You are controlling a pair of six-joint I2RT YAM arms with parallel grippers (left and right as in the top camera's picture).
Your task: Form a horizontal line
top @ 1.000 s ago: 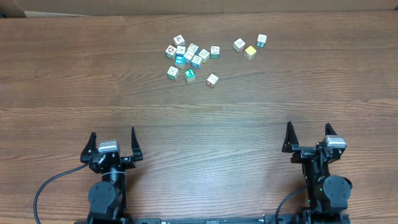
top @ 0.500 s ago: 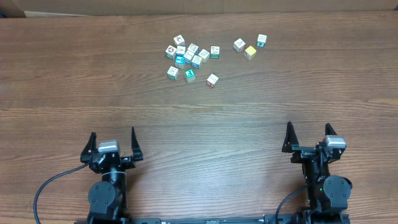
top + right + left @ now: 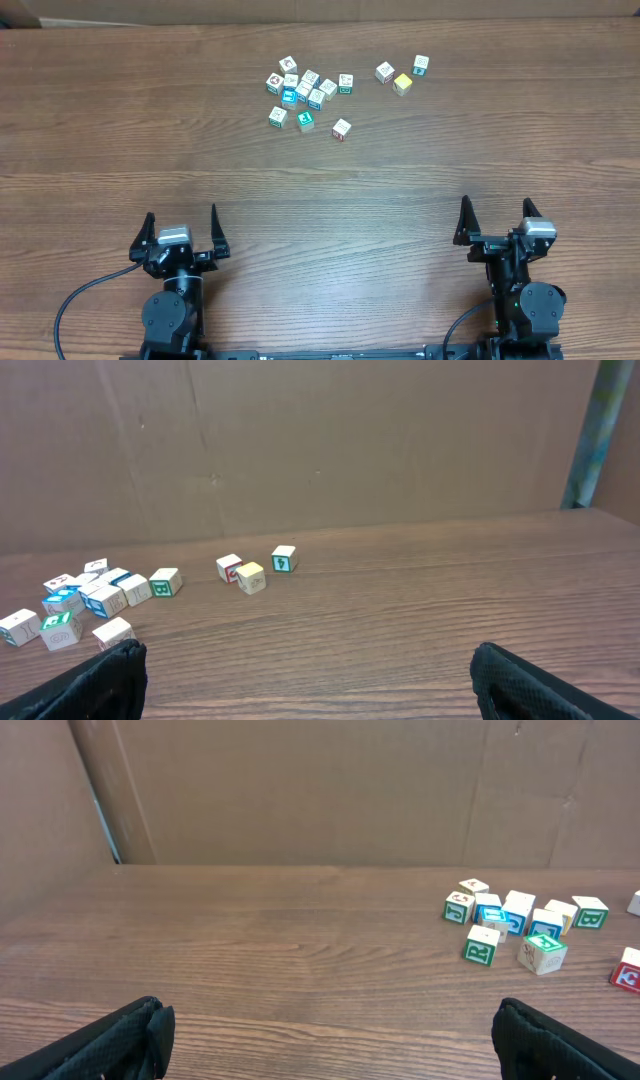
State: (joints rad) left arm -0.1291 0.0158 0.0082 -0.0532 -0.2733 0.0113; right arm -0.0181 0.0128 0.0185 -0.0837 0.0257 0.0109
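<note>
Handling looks easy: the picture cubes (image 3: pixel 305 88) seem small, light, rigid blocks with flat faces, probably best pinched across two opposite sides, one at a time. They lie in a loose clump just left of the yellow-faced cube (image 3: pixel 402 83); no straight row is formed yet. The left gripper (image 3: pixel 181 213) and right gripper (image 3: pixel 496 203) rest well nearer than that cube, jaws spread wide, both empty.

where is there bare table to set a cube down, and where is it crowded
Free: the broad strip of table between the cube clump and the left fingers and right fingers, plus the far-left and far-right stretches. Crowded: the clump itself and the narrow gap to the yellow cube.
</note>
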